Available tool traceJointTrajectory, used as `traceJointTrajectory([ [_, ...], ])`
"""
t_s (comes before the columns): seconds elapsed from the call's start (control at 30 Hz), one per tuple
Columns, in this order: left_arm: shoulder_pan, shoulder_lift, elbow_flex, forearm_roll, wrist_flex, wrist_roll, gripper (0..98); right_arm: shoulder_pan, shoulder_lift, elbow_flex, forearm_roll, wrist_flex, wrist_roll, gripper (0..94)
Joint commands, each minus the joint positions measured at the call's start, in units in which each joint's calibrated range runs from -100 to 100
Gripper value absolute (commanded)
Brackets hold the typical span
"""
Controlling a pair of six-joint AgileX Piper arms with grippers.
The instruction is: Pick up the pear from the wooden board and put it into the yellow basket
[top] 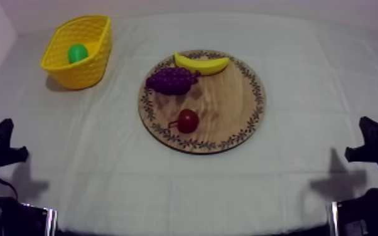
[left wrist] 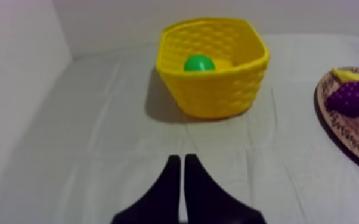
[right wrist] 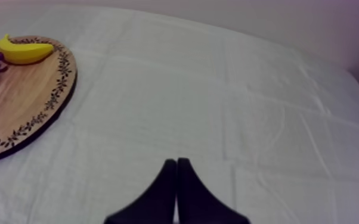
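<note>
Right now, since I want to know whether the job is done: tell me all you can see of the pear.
The pear is green, smooth and glossy, like plastic. It lies inside the yellow basket, which stands at the table's far left. Only its rounded top shows. The basket's wall hides the rest, so its pose is unclear.

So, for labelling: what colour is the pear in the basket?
Green; the pear shows best in the left wrist view.

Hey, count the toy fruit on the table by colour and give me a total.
Yellow: 1, the curved yellow toy banana
Purple: 1, the purple bunch of grapes
Red: 1, the small red fruit
Green: 1, the green pear, in the yellow woven basket
Total: 4
</note>
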Motion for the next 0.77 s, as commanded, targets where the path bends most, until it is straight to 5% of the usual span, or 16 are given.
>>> traceJointTrajectory([
  [0.0,0.52,-0.62,0.69,-1.62,1.05,2.02,0.0,0.00,0.01,0.03,-0.01,-0.07,0.01,0.3],
  [0.17,1.44,-0.76,2.74,-4.08,-3.98,6.83,0.0,0.00,0.01,0.03,-0.01,-0.07,0.00,0.3],
  [0.37,1.60,-0.78,3.57,-4.69,-6.73,12.64,0.0,0.00,0.01,0.03,-0.01,-0.07,0.02,0.3],
  [0.73,1.62,-0.79,3.68,-4.77,-7.09,14.09,0.0,0.00,0.01,0.03,-0.01,-0.07,0.01,0.3],
])
